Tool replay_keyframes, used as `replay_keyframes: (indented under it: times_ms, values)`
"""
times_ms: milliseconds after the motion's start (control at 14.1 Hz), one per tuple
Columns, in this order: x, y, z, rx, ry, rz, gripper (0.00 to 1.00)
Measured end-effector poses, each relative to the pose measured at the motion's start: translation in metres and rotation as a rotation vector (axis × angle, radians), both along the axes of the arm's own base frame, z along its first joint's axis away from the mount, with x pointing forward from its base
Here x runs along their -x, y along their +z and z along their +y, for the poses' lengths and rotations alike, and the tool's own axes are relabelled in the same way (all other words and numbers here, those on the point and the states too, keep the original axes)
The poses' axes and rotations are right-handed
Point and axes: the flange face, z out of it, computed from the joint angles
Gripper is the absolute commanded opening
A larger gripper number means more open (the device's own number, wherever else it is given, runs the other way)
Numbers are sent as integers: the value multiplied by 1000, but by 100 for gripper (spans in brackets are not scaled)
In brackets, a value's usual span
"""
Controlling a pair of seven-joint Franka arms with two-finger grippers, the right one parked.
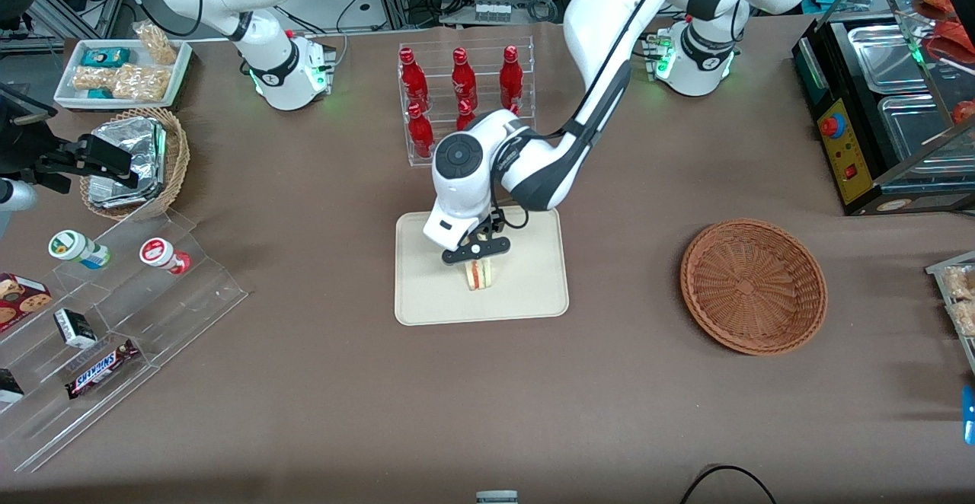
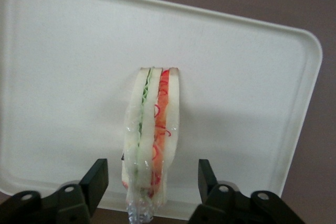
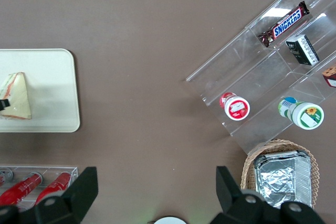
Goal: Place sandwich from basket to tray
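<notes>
The clear-wrapped triangular sandwich (image 1: 478, 274) of white bread with orange-red and green filling layers stands on its edge on the large flat cream-beige rectangular tray (image 1: 426, 298) with rounded corners, near the tray's middle. The working arm's black two-finger tool (image 1: 477, 252) hangs directly above the sandwich. In the wrist view the tool (image 2: 152, 179) is spread wide, and each of its black fingers (image 2: 97, 178) stands clear of the bread, a strip of bare tray (image 2: 63, 77) showing on either side of the sandwich (image 2: 152, 135). The parked arm's camera shows the sandwich (image 3: 16, 97) as a pale wedge resting on the tray (image 3: 52, 93), with a black fingertip just touching its outline at the picture's edge. The wide, shallow round brown wicker basket (image 1: 753, 285) sits on the brown table (image 1: 320, 382) well apart from the tray, toward the working arm's end, and nothing lies in it. A clear rack of red bottles (image 1: 457, 97) stands near the tray, farther from the front camera.
</notes>
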Motion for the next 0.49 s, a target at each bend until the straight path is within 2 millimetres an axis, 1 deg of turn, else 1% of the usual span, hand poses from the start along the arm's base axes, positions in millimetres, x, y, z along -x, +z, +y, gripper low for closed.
replay_keyframes:
  times_ms: [71,141,212,354,495]
  values:
    - [-6,16,10,-10,3,9,100]
    - [-13,32,24,-30,13,27,100]
    - [-22,45,43,-57,33,55,100]
    - [-45,64,89,-104,76,109,100]
    - [-74,70,140,-112,90,130,100]
